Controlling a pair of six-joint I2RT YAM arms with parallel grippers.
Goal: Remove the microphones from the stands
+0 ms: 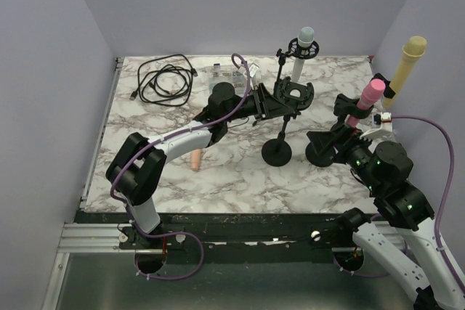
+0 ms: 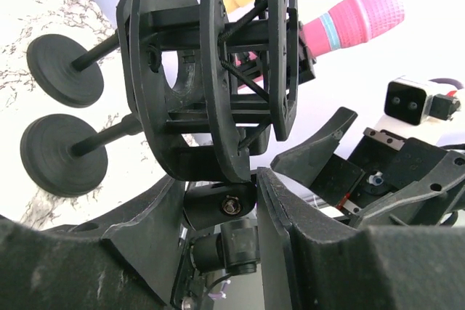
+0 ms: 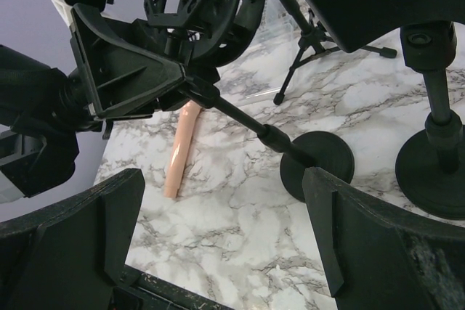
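An empty black shock mount (image 1: 294,94) tops the middle stand (image 1: 277,152), which leans over. My left gripper (image 1: 267,103) is shut on the stand's swivel joint (image 2: 229,205) just under the mount (image 2: 218,70). A peach microphone (image 1: 195,159) lies flat on the marble beneath my left arm, also visible in the right wrist view (image 3: 182,150). A pink microphone (image 1: 369,98) sits in a second stand to the right. My right gripper (image 3: 225,230) hovers open near that stand's mount, with nothing between its fingers.
A grey-headed microphone (image 1: 305,40) on a tripod stands at the back. A yellow microphone (image 1: 410,52) rises at the right edge. A coiled black cable (image 1: 166,81) and a clear plastic box (image 1: 229,78) lie at the back left. Walls close in on three sides.
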